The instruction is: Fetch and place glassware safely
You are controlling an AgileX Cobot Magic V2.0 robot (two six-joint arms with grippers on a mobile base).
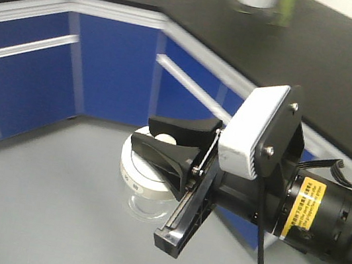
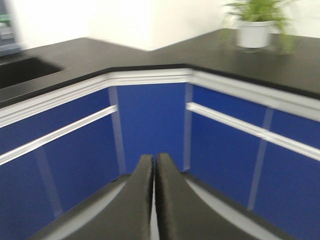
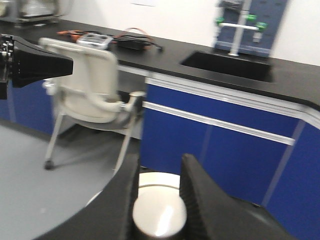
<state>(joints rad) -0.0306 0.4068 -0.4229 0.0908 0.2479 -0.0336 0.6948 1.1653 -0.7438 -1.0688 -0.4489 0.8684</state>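
Note:
The glassware (image 1: 143, 194) is a squat clear jar with a round cream-white lid (image 1: 136, 166). It hangs over the grey floor, held by its lid knob (image 3: 159, 215). My right gripper (image 1: 173, 143) is shut on that knob, one black finger on each side. The right wrist view looks down on the gripper (image 3: 161, 162), with the lid (image 3: 159, 180) showing beyond the knob and the glass body hidden. My left gripper (image 2: 154, 160) appears in the left wrist view, fingers pressed together with nothing between them.
Blue cabinets (image 1: 112, 68) under a black countertop (image 1: 320, 68) wrap round a corner ahead. A white plant pot (image 2: 255, 34) stands on the counter. The right wrist view shows a sink (image 3: 227, 65), a cream chair (image 3: 85, 85) and a black part (image 3: 35, 65) jutting in at left.

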